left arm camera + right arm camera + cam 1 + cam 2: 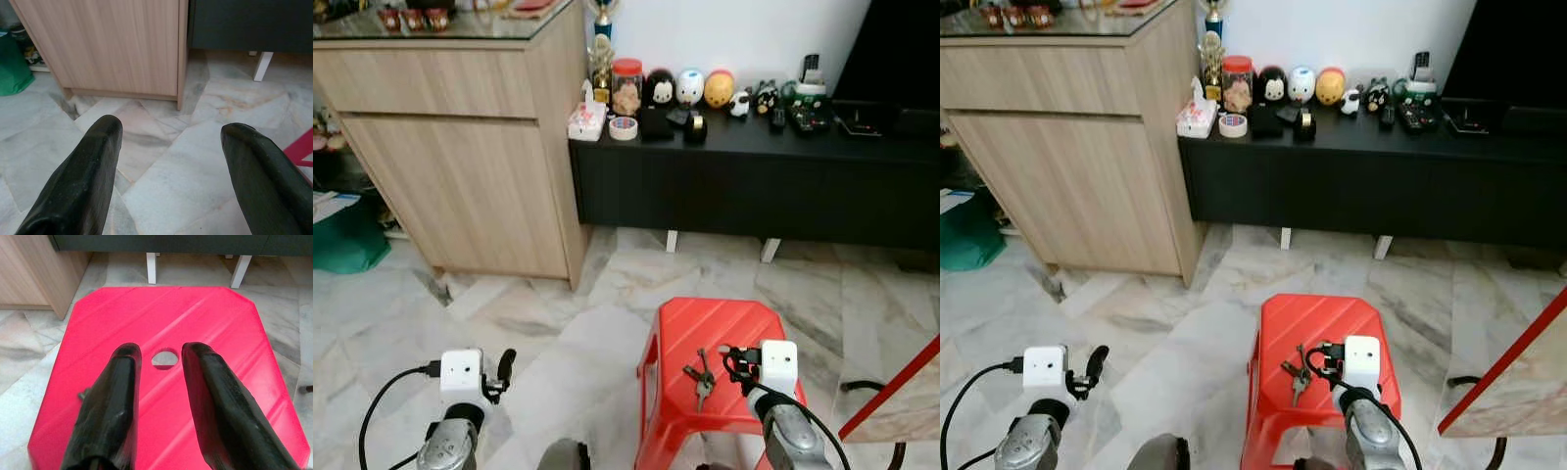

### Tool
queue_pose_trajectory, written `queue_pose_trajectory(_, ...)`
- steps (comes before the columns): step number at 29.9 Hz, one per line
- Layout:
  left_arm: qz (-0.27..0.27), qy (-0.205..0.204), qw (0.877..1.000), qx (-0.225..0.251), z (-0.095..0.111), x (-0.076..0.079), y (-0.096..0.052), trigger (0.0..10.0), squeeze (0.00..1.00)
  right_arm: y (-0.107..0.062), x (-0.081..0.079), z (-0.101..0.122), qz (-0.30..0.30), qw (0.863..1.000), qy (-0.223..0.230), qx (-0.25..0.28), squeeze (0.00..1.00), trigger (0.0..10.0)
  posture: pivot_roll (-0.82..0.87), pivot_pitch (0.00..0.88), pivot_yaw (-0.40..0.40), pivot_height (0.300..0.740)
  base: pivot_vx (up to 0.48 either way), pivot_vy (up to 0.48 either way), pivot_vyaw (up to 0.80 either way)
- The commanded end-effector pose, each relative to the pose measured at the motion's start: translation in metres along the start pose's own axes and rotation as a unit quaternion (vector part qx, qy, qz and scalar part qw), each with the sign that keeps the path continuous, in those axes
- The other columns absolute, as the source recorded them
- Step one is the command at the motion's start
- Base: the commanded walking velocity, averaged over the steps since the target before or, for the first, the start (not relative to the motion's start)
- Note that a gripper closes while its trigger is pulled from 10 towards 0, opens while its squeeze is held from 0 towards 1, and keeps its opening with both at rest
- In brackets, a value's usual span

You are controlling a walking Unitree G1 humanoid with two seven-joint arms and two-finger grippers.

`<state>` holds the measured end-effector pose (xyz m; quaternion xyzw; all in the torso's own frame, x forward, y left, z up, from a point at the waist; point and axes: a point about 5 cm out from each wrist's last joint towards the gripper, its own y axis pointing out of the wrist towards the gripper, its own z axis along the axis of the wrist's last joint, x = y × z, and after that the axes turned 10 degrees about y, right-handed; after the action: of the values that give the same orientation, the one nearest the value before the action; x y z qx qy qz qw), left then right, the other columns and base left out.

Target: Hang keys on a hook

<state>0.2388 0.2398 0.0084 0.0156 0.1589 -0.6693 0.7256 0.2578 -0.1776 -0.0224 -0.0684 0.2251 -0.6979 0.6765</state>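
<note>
A bunch of keys (701,378) lies on the top of a red plastic stool (705,321) close in front of me. My right gripper (736,360) hovers low over the stool just to the right of the keys. In the right wrist view its fingers (122,382) stand open above the stool's centre hole (165,358) with nothing between them, and a bit of the keys (83,394) peeks out beside one finger. My left gripper (171,127) is open over the marble floor, well to the left of the stool.
A tall wooden cabinet (460,147) stands at the back left. Beside it is a low black console (754,181) carrying figurines, a jar and tape rolls. A green bag (347,240) lies far left. A red-edged board (901,392) leans in at the right.
</note>
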Motion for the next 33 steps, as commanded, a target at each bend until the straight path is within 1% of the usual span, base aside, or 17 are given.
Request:
queue_pose_trajectory(1, -0.008, -0.001, 1.000, 0.005, 0.002, 0.002, -0.001, 10.0, 0.00, 0.003, -0.003, 0.005, 0.005, 1.000, -0.010, 0.005, 0.00, 10.0, 0.08, 0.000, -0.010, 0.625, 0.000, 0.000, 0.00)
queue_pose_trajectory(6, -0.009, -0.009, 1.000, 0.013, 0.008, 0.005, 0.004, 10.0, 0.00, 0.010, -0.010, 0.015, 0.019, 1.000, -0.014, 0.011, 0.00, 10.0, 0.08, 0.000, -0.013, 0.625, 0.000, 0.000, 0.00)
queue_pose_trajectory(8, -0.006, -0.020, 1.000, 0.021, 0.014, 0.006, 0.007, 10.0, 0.00, 0.014, -0.014, 0.019, 0.025, 0.999, -0.022, 0.008, 0.00, 10.0, 0.08, 0.000, -0.018, 0.625, 0.000, 0.000, 0.00)
queue_pose_trajectory(9, -0.005, -0.028, 0.999, 0.025, 0.017, 0.007, 0.010, 10.0, 0.00, 0.016, -0.018, 0.022, 0.030, 0.999, -0.026, 0.008, 0.00, 10.0, 0.08, 0.019, -0.022, 0.625, 0.000, 0.000, 0.00)
queue_pose_trajectory(12, -0.006, -0.028, 0.999, 0.032, 0.023, 0.009, 0.014, 10.0, 0.00, 0.019, -0.024, 0.024, 0.035, 0.999, -0.041, -0.002, 0.00, 10.0, 0.09, 0.030, -0.026, 0.625, 0.000, 0.000, 0.00)
queue_pose_trajectory(15, -0.007, -0.030, 0.999, 0.035, 0.025, 0.010, 0.014, 10.0, 0.00, 0.021, -0.026, 0.025, 0.040, 0.998, -0.050, -0.007, 0.00, 10.0, 0.10, 0.055, -0.034, 0.625, 0.000, 0.000, 0.00)
queue_pose_trajectory(18, -0.006, -0.031, 0.999, 0.038, 0.026, 0.010, 0.013, 10.0, 0.00, 0.023, -0.031, 0.028, 0.048, 0.998, -0.044, -0.007, 0.00, 10.0, 0.10, 0.063, -0.036, 0.625, 0.000, 0.000, 0.80)
queue_pose_trajectory(20, -0.004, -0.033, 0.999, 0.038, 0.026, 0.010, 0.011, 10.0, 0.00, 0.023, -0.032, 0.029, 0.050, 0.998, -0.035, -0.001, 0.00, 10.0, 0.11, 0.066, -0.037, 0.625, 0.000, 0.000, 0.80)
queue_pose_trajectory(21, -0.003, -0.033, 0.999, 0.037, 0.026, 0.010, 0.010, 10.0, 0.00, 0.023, -0.032, 0.028, 0.048, 0.998, -0.038, -0.003, 0.00, 10.0, 0.11, 0.074, -0.038, 0.625, 0.000, 0.000, 0.80)
queue_pose_trajectory(25, -0.005, -0.033, 0.999, 0.029, 0.020, 0.012, 0.001, 10.0, 0.00, 0.021, -0.027, 0.023, 0.034, 0.999, -0.029, -0.011, 0.00, 10.0, 0.11, 0.094, -0.036, 0.625, 0.000, 0.000, 0.00)
queue_pose_trajectory(29, -0.006, -0.033, 0.999, 0.020, 0.014, 0.013, -0.006, 10.0, 0.00, 0.020, -0.023, 0.020, 0.016, 0.999, -0.021, -0.019, 0.00, 10.0, 0.11, 0.107, -0.034, 0.625, 0.000, 0.000, 0.00)
queue_pose_trajectory(30, -0.007, -0.034, 0.999, 0.019, 0.013, 0.013, -0.008, 10.0, 0.00, 0.019, -0.022, 0.019, 0.012, 1.000, -0.012, -0.018, 0.00, 10.0, 0.11, 0.113, -0.035, 0.625, 0.000, 0.000, 0.00)
queue_pose_trajectory(33, -0.007, -0.035, 0.999, 0.019, 0.014, 0.014, -0.011, 10.0, 0.00, 0.019, -0.021, 0.019, 0.010, 1.000, -0.013, -0.017, 0.00, 10.0, 0.11, 0.123, -0.037, 0.625, 0.000, 0.000, 0.00)
